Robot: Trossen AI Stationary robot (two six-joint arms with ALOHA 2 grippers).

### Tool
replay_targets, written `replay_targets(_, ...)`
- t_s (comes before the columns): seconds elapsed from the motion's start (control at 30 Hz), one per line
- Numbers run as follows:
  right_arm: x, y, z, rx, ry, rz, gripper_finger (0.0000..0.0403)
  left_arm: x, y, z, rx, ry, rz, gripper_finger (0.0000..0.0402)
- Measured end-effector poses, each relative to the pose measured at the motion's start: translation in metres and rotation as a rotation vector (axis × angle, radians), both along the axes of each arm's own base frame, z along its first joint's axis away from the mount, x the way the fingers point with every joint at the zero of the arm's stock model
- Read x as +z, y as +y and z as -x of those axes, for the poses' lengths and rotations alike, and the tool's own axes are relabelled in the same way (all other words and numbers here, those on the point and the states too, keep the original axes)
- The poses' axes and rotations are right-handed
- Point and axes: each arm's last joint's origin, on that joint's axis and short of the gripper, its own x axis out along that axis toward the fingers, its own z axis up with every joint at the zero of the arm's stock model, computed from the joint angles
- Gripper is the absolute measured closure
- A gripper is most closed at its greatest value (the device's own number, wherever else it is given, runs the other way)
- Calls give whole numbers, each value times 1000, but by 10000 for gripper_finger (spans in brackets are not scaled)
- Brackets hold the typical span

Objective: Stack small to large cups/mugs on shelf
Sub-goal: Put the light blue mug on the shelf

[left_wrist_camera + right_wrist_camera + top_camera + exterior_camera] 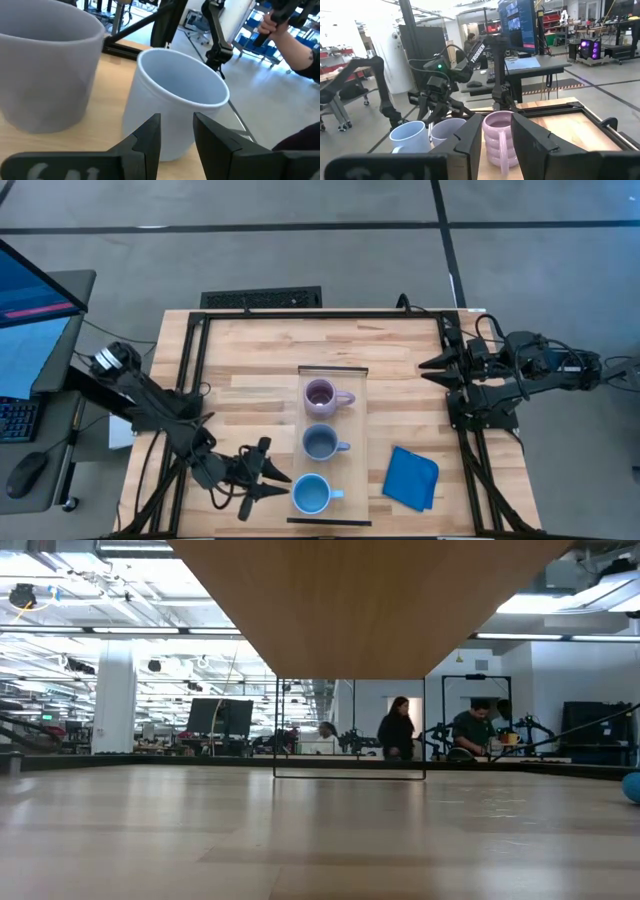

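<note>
Three handled mugs stand upright in a row on the light-wood shelf (355, 420): pale purple (322, 395) farthest, grey-blue (320, 443) in the middle, light blue (311, 495) nearest. My left gripper (284, 479) is level at the light blue mug's left side. Its fingers (150, 137) are a narrow gap apart in front of the mug's outer wall (165, 120), below the rim. The grey-blue mug (45, 75) stands beside it. My right gripper (428, 370) waits over the table's far right, open and empty, facing the purple mug (497, 140). My left gripper comes level from the table's left at the light blue mug's outer wall (172, 132). I cannot tell whether its fingertips touch the wall. The mug stands upright on the shelf.
A flat blue cloth (412, 478) lies on the table right of the shelf. The shelf stands raised on a thin dark frame; its underside (350, 610) fills the top of the low view. A person's arm (300, 47) shows beyond the table, and people stand in the room behind.
</note>
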Motion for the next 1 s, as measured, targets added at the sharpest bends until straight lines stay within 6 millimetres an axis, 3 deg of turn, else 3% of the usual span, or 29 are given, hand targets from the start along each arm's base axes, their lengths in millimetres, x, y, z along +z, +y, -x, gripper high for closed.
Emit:
replay_targets(0.37, 0, 0, 0, 0, 1, -1, 276, 1, -2, -13, 21, 2, 2, 297)
replay_targets(1.0, 0, 0, 0, 1, 1, -2, 276, 0, -2, -13, -9, 26, 33, 297)
